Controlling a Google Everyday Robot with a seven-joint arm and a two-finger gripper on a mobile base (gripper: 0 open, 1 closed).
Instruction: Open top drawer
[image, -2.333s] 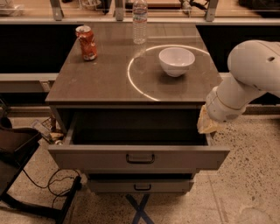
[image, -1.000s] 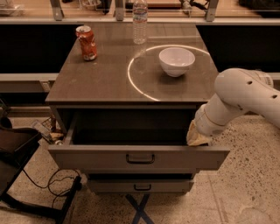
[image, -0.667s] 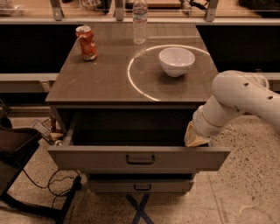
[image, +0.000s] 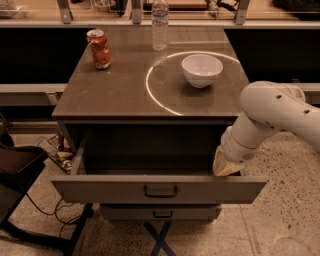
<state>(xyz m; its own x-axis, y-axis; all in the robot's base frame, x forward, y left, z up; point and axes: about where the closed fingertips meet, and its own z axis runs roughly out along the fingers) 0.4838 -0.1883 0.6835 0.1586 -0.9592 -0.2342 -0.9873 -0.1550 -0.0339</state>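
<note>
— What's the room like from where you stand?
— Dim. A speckled floor (image: 292, 210), and a grey-brown table (image: 110, 92) with a pale ring (image: 148, 90) marked on its top. A ledge runs along the back.
— And on the table?
— A white bowl (image: 202, 70) inside the ring, a red can (image: 99, 48) near the far left corner, and a clear water bottle (image: 160, 24) at the far edge between them.
— The top drawer?
— The top drawer (image: 100, 190) stands wide open under the table, its dark handle (image: 160, 191) facing me and the grey box inside bare. A narrower drawer front (image: 125, 213) sits shut below it.
— Where's the tool?
— The white arm (image: 270, 112) comes in from the right, and the tool (image: 225, 167) dips just behind the drawer's front at its right end. The drawer is coming further open along with it, but I can't tell how wide the tool is set or whether it grips anything.
— Anything in the way?
— Cables (image: 45, 212) and a dark chair (image: 17, 170) on the left, and a blue tape X on the floor in front.
</note>
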